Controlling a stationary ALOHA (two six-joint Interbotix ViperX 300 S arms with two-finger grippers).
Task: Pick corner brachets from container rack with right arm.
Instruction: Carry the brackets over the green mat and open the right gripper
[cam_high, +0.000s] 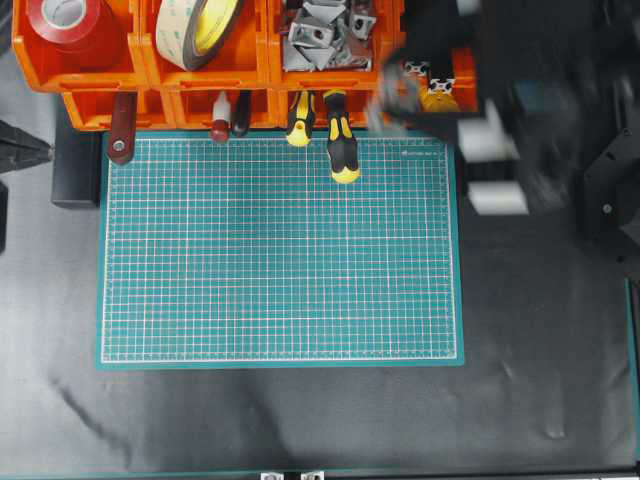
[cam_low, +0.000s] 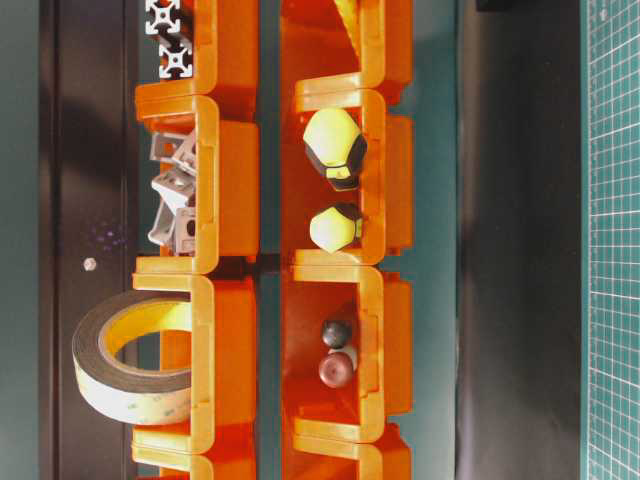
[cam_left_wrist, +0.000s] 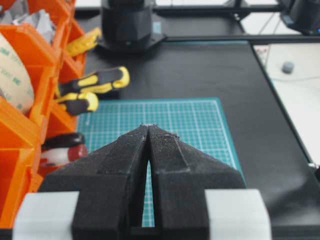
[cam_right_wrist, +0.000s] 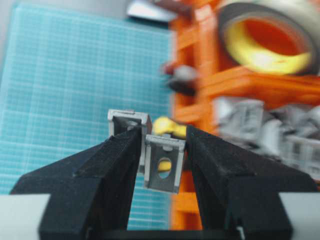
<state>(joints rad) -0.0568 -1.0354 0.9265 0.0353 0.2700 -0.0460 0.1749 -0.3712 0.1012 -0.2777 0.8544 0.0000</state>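
Note:
In the right wrist view my right gripper (cam_right_wrist: 162, 134) is shut on two corner brachets: one grey piece with a hole (cam_right_wrist: 164, 162) hangs between the fingers, and a second (cam_right_wrist: 128, 120) sits against the left finger's tip. They hang in the air beside the orange container rack (cam_right_wrist: 200, 75). From overhead the right arm (cam_high: 490, 120) is a blur in front of the rack's right end (cam_high: 150, 75). More corner brachets (cam_high: 320, 40) fill an upper bin, also visible at table level (cam_low: 175, 200). My left gripper (cam_left_wrist: 149, 128) is shut with nothing in it, off the mat's left side.
A green cutting mat (cam_high: 280, 250) lies in front of the rack. Yellow-and-black screwdrivers (cam_high: 342, 150) stick out of a lower bin over the mat's far edge. Tape rolls (cam_high: 200, 30) and red-handled tools (cam_high: 220, 125) fill other bins. Black profile bars (cam_low: 168, 40) sit in the end bin.

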